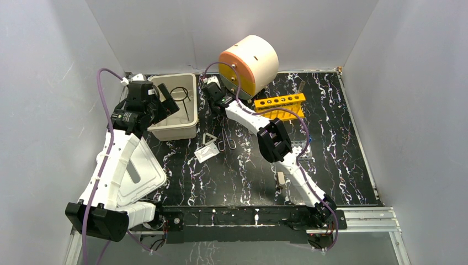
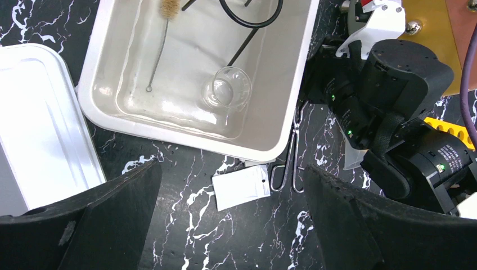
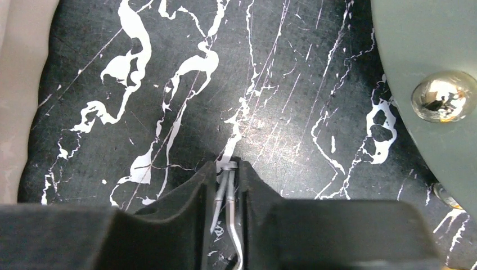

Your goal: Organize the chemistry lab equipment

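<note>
1. We are looking down on a black, white-veined bench, with both arms reaching towards its far edge
2. The left gripper is hovering over the white rectangular tub, which is sitting by the bench's far-left corner. Its jaws are standing spread wide and are holding nothing
3. On the tub's floor we are seeing three items. The black ring with handle is lying at the far end, the clear glass beaker is resting near the near-right corner, and a thin wire brush is lying along the left side
4. The right gripper is sitting low over the bench near the far edge, in the gap between the tub and the big round cream-and-orange drawer unit. Its jaws are standing narrow and are gripping the tips of the thin metal tongs
5. The tongs are lying on the bench along the tub's right wall, with their loop handles pointing towards the near edge
6. The white square pad is lying just beside those loops, off the tub's near-right corner. The metal triangle is lying just beside the pad on its far side
7. A yellow rack is standing beside the drawer unit on its right, and a white lid is lying towards the bench's near-left corner
</note>
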`<state>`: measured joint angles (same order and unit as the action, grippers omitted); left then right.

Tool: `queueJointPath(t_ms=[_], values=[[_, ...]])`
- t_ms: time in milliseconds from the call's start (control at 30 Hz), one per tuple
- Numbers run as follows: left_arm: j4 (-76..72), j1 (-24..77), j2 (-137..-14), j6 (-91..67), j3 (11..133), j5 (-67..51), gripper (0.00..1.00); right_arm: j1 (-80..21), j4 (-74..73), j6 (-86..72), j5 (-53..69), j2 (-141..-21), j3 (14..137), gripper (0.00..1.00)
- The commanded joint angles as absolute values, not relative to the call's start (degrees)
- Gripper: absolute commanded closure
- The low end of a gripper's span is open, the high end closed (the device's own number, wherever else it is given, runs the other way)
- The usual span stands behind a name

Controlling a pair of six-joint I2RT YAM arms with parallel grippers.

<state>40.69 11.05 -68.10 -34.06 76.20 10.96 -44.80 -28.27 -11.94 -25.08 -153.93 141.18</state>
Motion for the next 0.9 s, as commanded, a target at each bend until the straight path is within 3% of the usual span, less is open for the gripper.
queueJointPath(t_ms=[0, 200, 500, 867], values=[[40.7, 11.3, -68.2, -33.5, 77.8, 10.4, 0.05, -44.4, -26.7, -11.5, -21.9, -154.9, 143.7, 0.76], [37.5, 11.3, -67.9, -31.8, 76.2, 4.4, 0.05, -44.3, -27.9, -12.1, -21.2, -152.4, 144.7, 1.0], [31.8, 11.3, -68.6, -31.4, 72.4, -7.5, 0.06, -44.4, -30.1, -13.7, -20.5, -142.0, 142.0, 1.0], [25.4, 11.3, -67.9, -32.8, 67.6, -17.7, 0.06, -44.4, -22.5, -17.4, -16.3, -121.5, 122.5, 1.0]])
